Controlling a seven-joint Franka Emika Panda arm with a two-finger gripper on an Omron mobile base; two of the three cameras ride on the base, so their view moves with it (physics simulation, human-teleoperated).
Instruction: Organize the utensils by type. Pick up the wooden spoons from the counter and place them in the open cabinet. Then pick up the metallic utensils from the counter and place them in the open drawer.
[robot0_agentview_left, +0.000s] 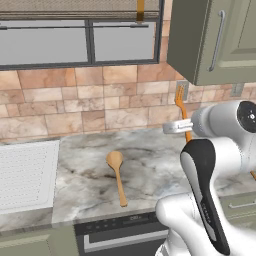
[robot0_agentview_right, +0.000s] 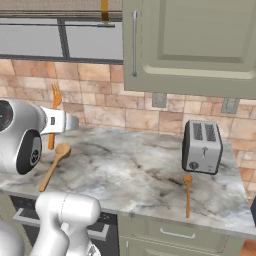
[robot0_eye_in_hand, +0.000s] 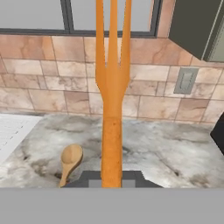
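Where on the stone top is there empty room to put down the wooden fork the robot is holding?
The biggest bare patch of counter lies between the big wooden spoon and the toaster. It is tighter on the right, where a small wooden spoon lies in front of the toaster. The gripper holds the wooden fork upright.

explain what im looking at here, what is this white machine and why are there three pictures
The white machine is a robot arm in a simulated kitchen. Two pictures come from cameras on its base, behind it to the left and right; the third looks along its hand. The gripper is shut on an orange-tan wooden fork-like utensil, held upright above the marbled counter. On the counter lie a wooden spoon with a round bowl, a second, slimmer wooden spoon in front of a toaster. Sage-green wall cabinets hang above.
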